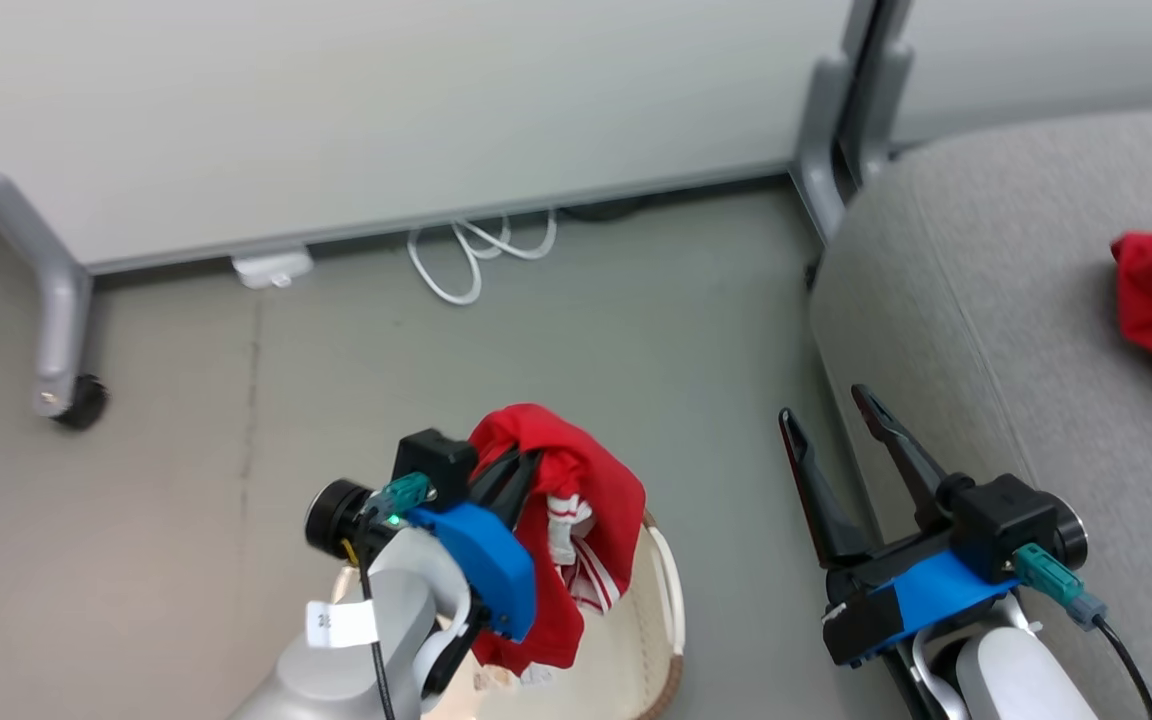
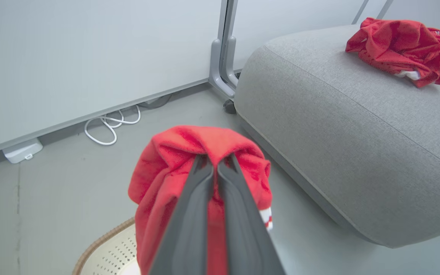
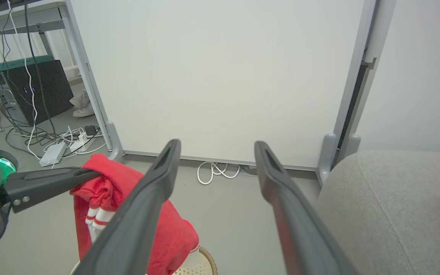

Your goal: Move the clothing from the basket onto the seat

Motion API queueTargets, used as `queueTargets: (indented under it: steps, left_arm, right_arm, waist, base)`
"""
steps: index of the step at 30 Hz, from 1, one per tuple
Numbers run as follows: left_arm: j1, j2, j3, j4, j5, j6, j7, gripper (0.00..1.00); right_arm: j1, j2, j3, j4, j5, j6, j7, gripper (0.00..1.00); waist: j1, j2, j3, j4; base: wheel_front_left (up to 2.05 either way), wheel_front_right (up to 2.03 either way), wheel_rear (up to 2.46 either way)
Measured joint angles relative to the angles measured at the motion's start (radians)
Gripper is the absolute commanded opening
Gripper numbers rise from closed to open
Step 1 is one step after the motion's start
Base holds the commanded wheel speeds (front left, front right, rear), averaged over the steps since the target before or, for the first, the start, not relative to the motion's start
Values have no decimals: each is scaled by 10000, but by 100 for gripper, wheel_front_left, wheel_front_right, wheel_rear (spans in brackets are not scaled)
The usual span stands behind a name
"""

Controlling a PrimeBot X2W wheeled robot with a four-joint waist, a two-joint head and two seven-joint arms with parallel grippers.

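**sockdrawer99:** ok so where's the laundry at right now?

**me:** One piece is hanging off my left gripper (image 1: 514, 472). The fingers are pressed together on a bunched fold at the top of the striped red garment (image 1: 591, 480), and the rest droops straight down over the basket (image 1: 673, 590). I can't tell if the bottom hem is touching the inside or hanging clear of it. The other red garment (image 2: 399, 38) is crumpled on the sofa (image 2: 338, 133), far over on the right.

**sockdrawer99:** and your other hand?

**me:** My right gripper (image 1: 824, 405) is spread wide with nothing in it, just beside the sofa's left edge.

**sockdrawer99:** tips for the carry?

**me:** My take is to go up first, so the dangling end clears the basket rim and doesn't drag it along. Then swing right across the floor (image 1: 536, 330) gap. I'm only pinching a fold, so I'd go smooth and not jerky, or it could slip out. I'd aim well in from the rounded edge, since cloth dropped on that curve will probably slide off. I'd only let go once the fabric is resting on the cushion. The right arm is in the lane, so I'd tuck it aside.
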Motion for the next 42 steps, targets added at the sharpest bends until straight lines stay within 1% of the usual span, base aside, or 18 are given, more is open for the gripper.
queueTargets:
  steps: [7,13,16,25,28,34,42]
  left_arm:
    - [-688,-236,46,-732,88,-2,-2,0]
    - [-1279,-420,-44,-1104,88,-2,0,0]
    - [-1490,-495,-138,-1168,82,-2,2,0]
    - [-1530,-548,-345,-1081,-180,-2,17,0]
    - [-1529,-550,-418,-1058,-196,-2,17,0]
    - [-1529,-566,-644,-1081,-272,-2,17,0]
    - [-1589,-604,-963,-1267,-370,-2,17,0]
  right_arm:
    - [378,8,151,-161,121,0,249,100]
    - [606,59,311,-196,173,0,351,100]
    - [623,79,391,-201,205,0,380,100]
    - [624,96,623,-153,301,0,483,100]
    - [580,40,711,27,301,0,600,100]
    - [-226,-21,1170,1018,405,0,696,100]
    - [-1973,17,2046,3244,514,0,552,100]
  waist:
    - [0,0,-1012,744]
    - [1,0,-1478,1143]
    - [2,0,-1594,1207]
    - [3,0,-1662,1095]
    - [4,0,-1652,1088]
    - [4,0,-1556,1114]
    - [4,0,-1274,1244]
  base:
    - [0,0,0]
    - [0,0,0]
    - [0,0,0]
    - [0,0,0]
    - [0,0,0]
    - [0,0,0]
    - [0,0,0]
